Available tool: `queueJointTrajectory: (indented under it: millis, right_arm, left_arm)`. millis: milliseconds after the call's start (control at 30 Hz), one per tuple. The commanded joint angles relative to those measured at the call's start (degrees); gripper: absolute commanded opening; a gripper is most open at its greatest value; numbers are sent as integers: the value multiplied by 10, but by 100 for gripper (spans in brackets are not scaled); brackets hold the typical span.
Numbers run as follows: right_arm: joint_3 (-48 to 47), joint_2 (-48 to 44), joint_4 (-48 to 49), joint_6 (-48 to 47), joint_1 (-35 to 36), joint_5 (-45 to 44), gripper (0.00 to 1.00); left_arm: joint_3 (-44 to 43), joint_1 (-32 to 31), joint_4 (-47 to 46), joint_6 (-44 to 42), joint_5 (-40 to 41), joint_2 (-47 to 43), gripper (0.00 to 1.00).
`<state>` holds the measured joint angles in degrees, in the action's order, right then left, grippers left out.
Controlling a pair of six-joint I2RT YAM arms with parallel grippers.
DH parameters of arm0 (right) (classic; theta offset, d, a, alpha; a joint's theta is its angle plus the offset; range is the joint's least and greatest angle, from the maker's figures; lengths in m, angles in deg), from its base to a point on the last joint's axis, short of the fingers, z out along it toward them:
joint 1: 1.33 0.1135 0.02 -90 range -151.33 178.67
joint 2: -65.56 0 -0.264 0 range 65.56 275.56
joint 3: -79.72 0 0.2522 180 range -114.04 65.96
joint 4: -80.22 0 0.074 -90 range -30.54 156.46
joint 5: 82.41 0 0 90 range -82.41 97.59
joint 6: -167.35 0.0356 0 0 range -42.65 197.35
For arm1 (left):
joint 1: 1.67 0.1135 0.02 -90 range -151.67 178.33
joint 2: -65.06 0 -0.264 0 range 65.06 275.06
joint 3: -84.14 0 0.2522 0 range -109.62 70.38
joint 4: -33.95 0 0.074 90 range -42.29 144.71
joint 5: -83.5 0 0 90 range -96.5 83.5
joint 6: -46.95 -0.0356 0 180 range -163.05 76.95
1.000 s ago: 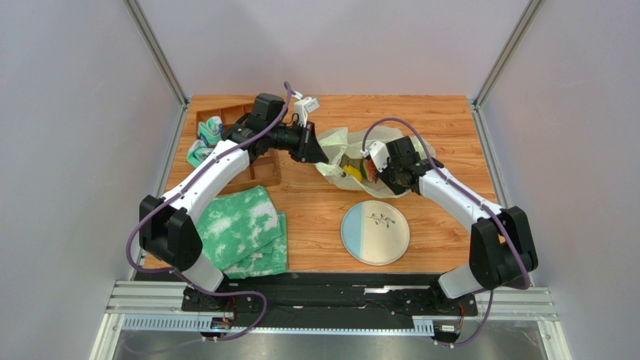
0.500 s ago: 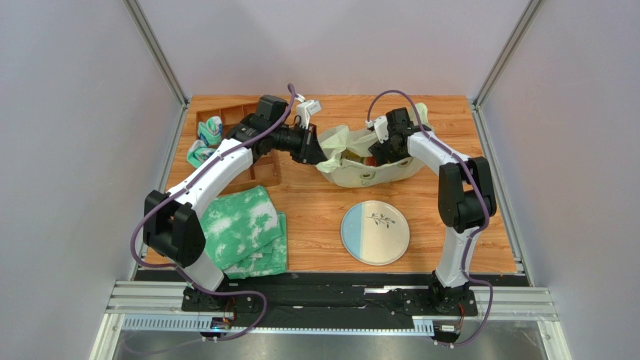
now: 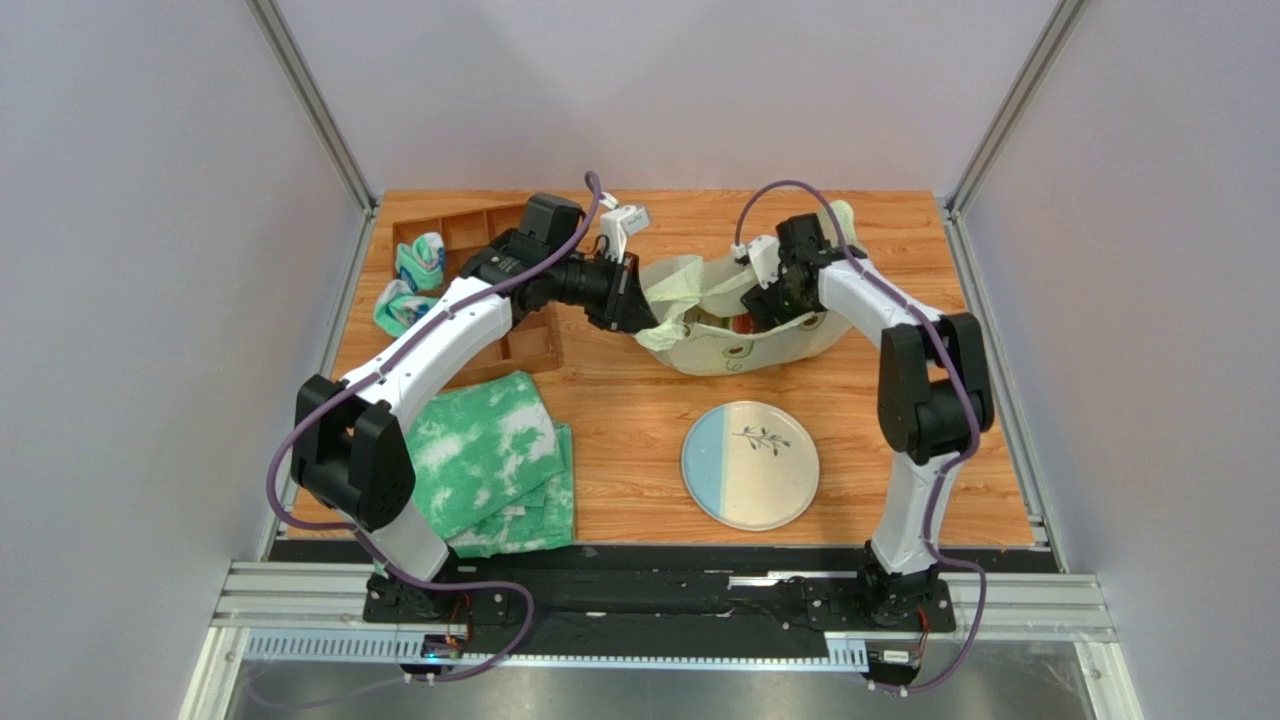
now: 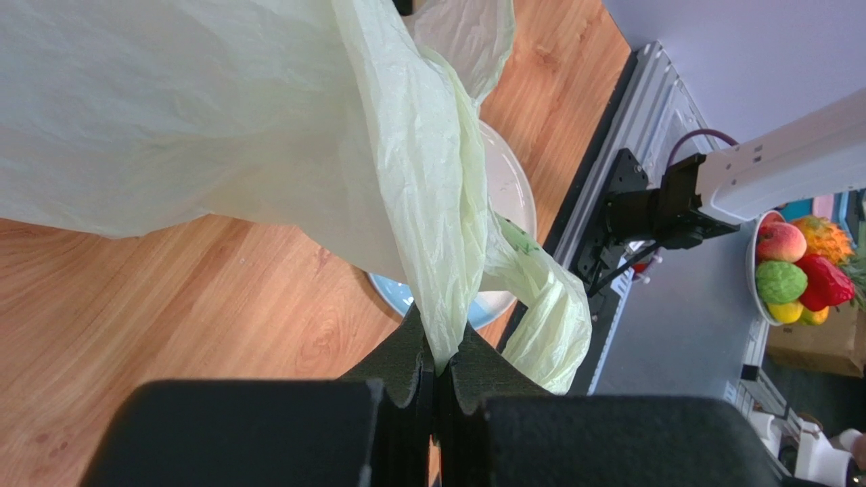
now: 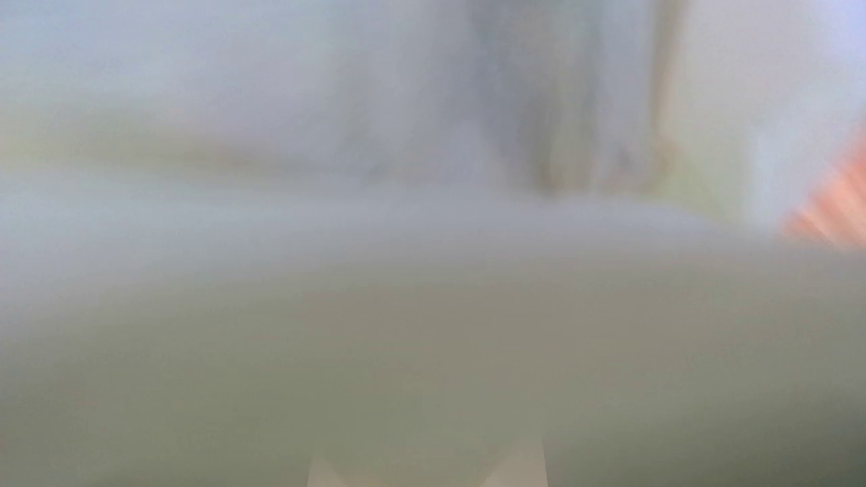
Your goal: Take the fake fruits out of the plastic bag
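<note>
Wooden worktop point(image 3: 631, 435) | plastic bag point(image 3: 736, 348) at 12 o'clock, lifted taut since a second ago | left claw point(image 4: 439, 360) pinching its rim | right claw point(image 3: 763, 300) reaching down inside the bag, grip I cannot tell | fake fruits point(image 3: 732, 318) still inside, I judge none out.

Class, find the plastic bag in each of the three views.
Top external: plastic bag at far centre, beyond the plate.
Left wrist: upper left, with a fold pinched by the left gripper.
Right wrist: only a pale blur, likely its film pressed close.
Shared landmark: the plate, in the top and left wrist views.
</note>
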<state>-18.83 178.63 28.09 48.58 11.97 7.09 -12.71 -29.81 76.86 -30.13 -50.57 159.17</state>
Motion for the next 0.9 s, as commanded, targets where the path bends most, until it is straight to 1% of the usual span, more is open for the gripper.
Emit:
queueJointTrajectory:
  millis: [0, 33, 67, 100, 133, 200, 267, 333, 367, 400, 467, 500, 600, 667, 733, 767, 800, 867]
  right_arm:
    - [-10, -196, -36, 5, -2, 172, 25]
    - [-7, -222, -56, 8, -2, 230, 25]
    - [-4, -244, -62, 13, -2, 259, 24]
    - [3, -287, -65, 13, 1, 287, 24]
    - [12, -307, -70, 12, 2, 333, 23]
    - [31, -358, -73, 14, 23, 349, 23]
    - [35, -383, -109, 8, 40, 364, 22]
    - [50, -423, -153, -19, 69, 367, 22]
    - [85, -438, -166, -35, 80, 364, 22]
    - [107, -454, -179, -78, 109, 355, 22]
    - [159, -497, -192, -107, 137, 323, 22]
    - [205, -509, -189, -115, 152, 317, 22]
    - [268, -529, -164, -119, 175, 300, 22]
    - [290, -521, -143, -120, 190, 289, 22]
    - [317, -505, -95, -107, 191, 256, 22]
    - [324, -482, -67, -85, 191, 225, 21]
    - [328, -465, -27, -68, 188, 168, 21]
    - [340, -429, 5, -67, 167, 156, 21]
  left_arm:
    - [-41, -7, -12, -11, 7, 6, 0]
    - [-48, -8, -14, -9, 7, 13, 0]
    - [-56, -9, -14, -8, 7, 17, 0]
    - [-72, -9, -15, -6, 5, 21, 0]
    - [-80, -9, -15, -1, 5, 27, 0]
    - [-102, -5, -15, 3, -11, 36, 0]
    - [-116, -2, -12, 10, -17, 47, 0]
    - [-126, -2, -8, 7, -13, 49, 0]
    - [-123, -2, -8, 7, -8, 47, 0]
    - [-119, -2, -8, 6, -1, 44, 0]
    - [-100, -2, -12, 2, 5, 33, 0]
    - [-92, -2, -20, 3, 9, 28, 0]
    - [-61, -2, -28, 10, 10, 12, 0]
    - [-45, -2, -26, 6, 17, 4, 0]
    - [-37, -2, -23, -3, 21, -4, 0]
    - [-30, -2, -22, -4, 23, -8, 0]
    - [-28, -2, -20, -5, 22, -11, 0]
    - [-19, -2, -22, -6, 22, -21, 0]
